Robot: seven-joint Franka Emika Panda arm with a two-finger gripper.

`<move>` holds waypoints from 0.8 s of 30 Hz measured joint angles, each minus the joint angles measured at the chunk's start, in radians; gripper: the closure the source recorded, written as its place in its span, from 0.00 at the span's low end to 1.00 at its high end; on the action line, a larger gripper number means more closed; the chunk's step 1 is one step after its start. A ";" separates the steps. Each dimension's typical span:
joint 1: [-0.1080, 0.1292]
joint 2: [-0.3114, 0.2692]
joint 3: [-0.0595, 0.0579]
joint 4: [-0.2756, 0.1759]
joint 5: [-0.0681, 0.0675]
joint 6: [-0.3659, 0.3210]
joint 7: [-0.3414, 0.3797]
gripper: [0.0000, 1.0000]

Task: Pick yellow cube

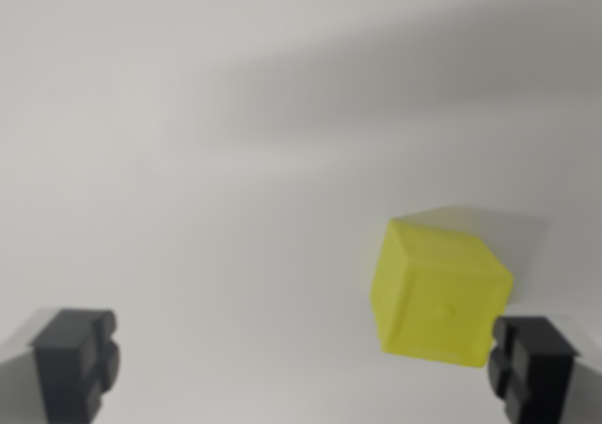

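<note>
Yellow cube (440, 290) sits on the pale bench (207, 208), in the lower part of the wrist view's right half. It is turned corner-on to the camera, so one vertical edge and two side faces show, plus a thin strip of top face. A small bump is visible on the larger front face. Picture is soft, edges slightly blurred.

Pincer (304, 368) is wide open and holds nothing. Its two dark fingertips poke up from the bottom edge: one just below and to the wrist view's right of the cube (532, 366), close to the cube's lower corner, whether touching cannot be told; the other far off to the cube's left (77, 358), well apart from it. The cube lies within the gap but hard against the right-side finger, not centred.

Bench is plain white-grey around the cube. A broad soft shadow band crosses it above the cube.
</note>
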 joint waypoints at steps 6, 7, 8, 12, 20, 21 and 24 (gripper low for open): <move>-0.017 0.008 0.000 -0.042 0.000 0.053 0.008 0.00; -0.020 0.010 0.000 -0.049 0.000 0.062 0.009 0.00; -0.023 0.012 0.000 -0.056 0.000 0.070 0.010 0.00; -0.036 0.020 0.000 -0.082 0.000 0.106 0.015 0.00; -0.061 0.043 0.000 -0.130 -0.001 0.179 0.022 0.00; -0.065 0.046 0.000 -0.136 -0.001 0.189 0.023 0.00; -0.075 0.056 0.000 -0.152 -0.001 0.217 0.026 0.00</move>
